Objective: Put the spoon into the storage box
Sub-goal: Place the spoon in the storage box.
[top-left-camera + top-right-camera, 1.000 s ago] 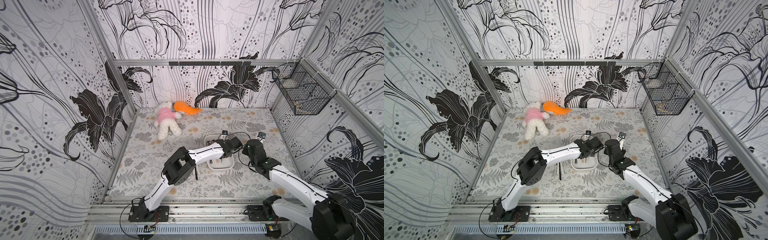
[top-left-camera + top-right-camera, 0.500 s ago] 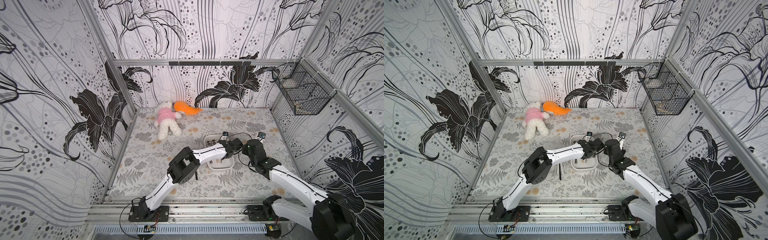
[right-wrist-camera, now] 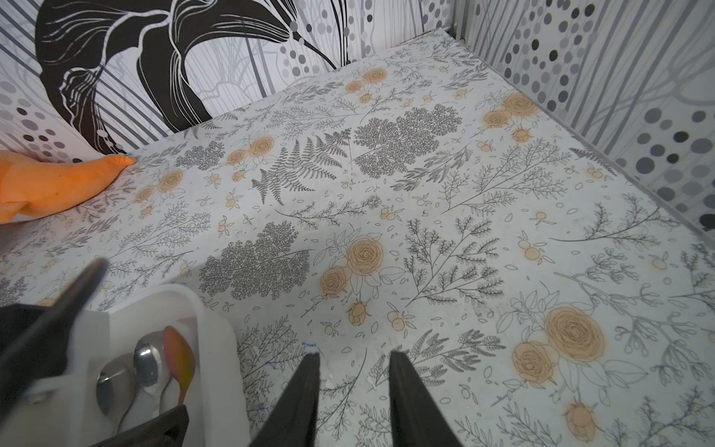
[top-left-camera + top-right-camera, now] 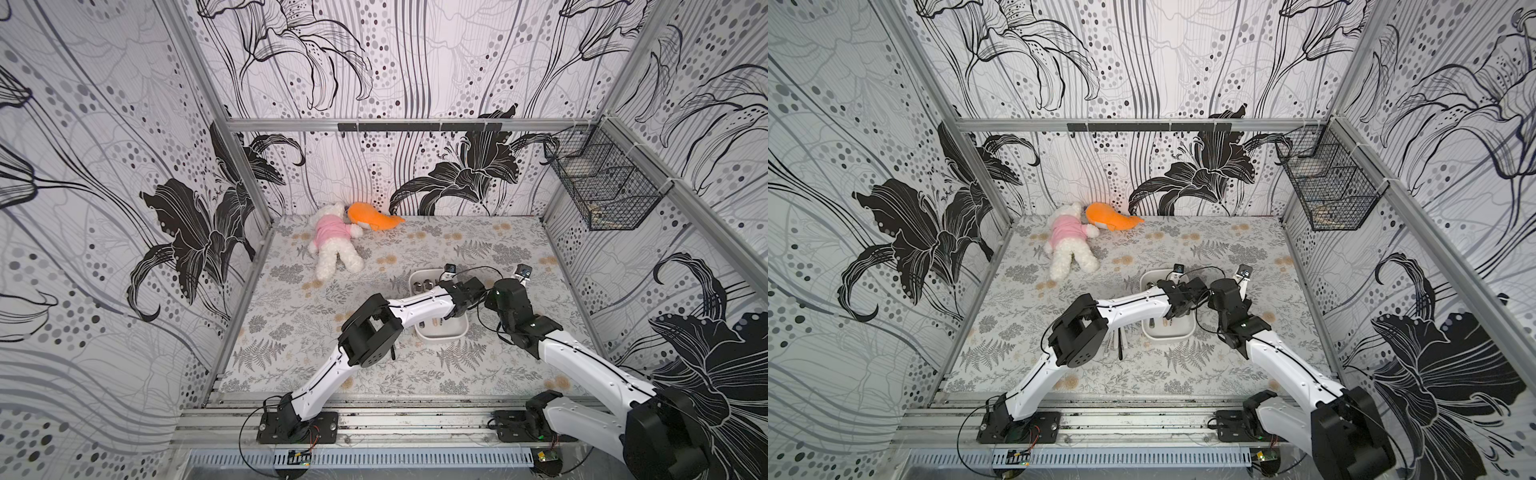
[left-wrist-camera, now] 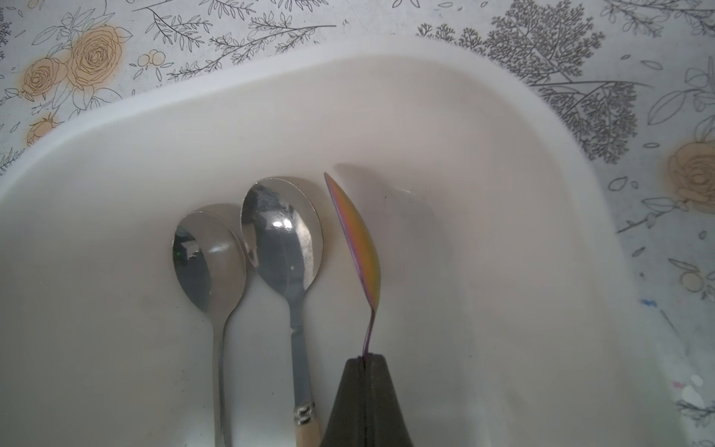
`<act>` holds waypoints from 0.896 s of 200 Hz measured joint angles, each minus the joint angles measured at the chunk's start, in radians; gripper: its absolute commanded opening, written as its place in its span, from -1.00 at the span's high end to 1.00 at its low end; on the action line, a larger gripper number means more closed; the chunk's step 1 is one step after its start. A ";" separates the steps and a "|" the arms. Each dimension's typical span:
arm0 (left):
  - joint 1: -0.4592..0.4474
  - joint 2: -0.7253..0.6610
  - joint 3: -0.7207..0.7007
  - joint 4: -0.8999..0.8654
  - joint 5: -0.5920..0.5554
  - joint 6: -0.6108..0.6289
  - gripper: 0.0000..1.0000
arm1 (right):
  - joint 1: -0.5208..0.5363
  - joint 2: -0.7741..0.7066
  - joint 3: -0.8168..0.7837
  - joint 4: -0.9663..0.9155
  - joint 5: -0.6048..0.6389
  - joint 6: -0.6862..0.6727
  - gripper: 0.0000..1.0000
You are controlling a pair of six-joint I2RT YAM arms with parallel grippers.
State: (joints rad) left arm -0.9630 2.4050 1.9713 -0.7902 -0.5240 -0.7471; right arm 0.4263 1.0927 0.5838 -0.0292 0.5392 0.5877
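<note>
The storage box (image 5: pixel 271 83) is a shallow white tray, seen in both top views (image 4: pixel 440 338) (image 4: pixel 1169 334) and at the edge of the right wrist view (image 3: pixel 216 329). My left gripper (image 5: pixel 364 358) is shut on the thin handle of an iridescent spoon (image 5: pixel 358 236), held on edge with its bowl just above the box floor. This spoon (image 3: pixel 178 358) also shows in the right wrist view. Two silver spoons (image 5: pixel 211 257) (image 5: pixel 284 232) lie flat in the box beside it. My right gripper (image 3: pixel 354 358) hangs open and empty over the table, next to the box.
A plush bear in a pink shirt (image 4: pixel 332 245) and an orange plush (image 4: pixel 370 216) lie by the back wall. A black wire basket (image 4: pixel 602 187) hangs on the right wall. A slim dark utensil (image 4: pixel 1120 340) lies on the table by my left arm's elbow.
My left arm's elbow has shifted slightly to the right, with the gripper still over the box and shut on the spoon. The right arm has not moved.
</note>
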 measured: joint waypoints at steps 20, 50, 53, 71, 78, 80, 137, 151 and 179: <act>0.001 0.009 0.015 -0.003 0.001 0.000 0.79 | 0.000 0.000 0.000 0.000 0.000 0.000 0.31; 0.001 0.013 0.018 -0.001 0.001 0.000 0.77 | -0.001 0.000 0.000 0.000 0.000 0.000 0.31; 0.001 0.013 0.018 -0.001 0.001 0.000 0.77 | -0.001 0.000 0.000 0.000 0.000 0.000 0.31; 0.002 0.013 0.018 0.002 0.004 0.000 0.74 | -0.001 0.000 0.000 0.000 0.000 0.000 0.31; 0.002 0.014 0.018 0.004 0.006 0.000 0.72 | -0.001 0.000 0.000 0.000 0.000 0.000 0.31; 0.003 0.014 0.018 0.004 0.006 0.000 0.72 | -0.001 0.000 0.000 0.000 0.000 0.000 0.31; 0.004 0.014 0.016 0.016 0.029 0.002 0.64 | -0.001 0.000 0.000 0.000 0.000 0.000 0.31; 0.004 0.014 0.013 0.026 0.033 0.001 0.63 | -0.001 0.000 0.000 0.000 0.000 0.000 0.31; 0.005 0.013 -0.005 0.054 0.039 0.001 0.63 | -0.001 0.000 0.000 0.000 0.000 0.000 0.31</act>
State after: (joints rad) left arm -0.9585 2.4184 1.9667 -0.7364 -0.4854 -0.7460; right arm 0.4255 1.0927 0.5838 -0.0296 0.5388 0.5877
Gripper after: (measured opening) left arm 0.182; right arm 0.345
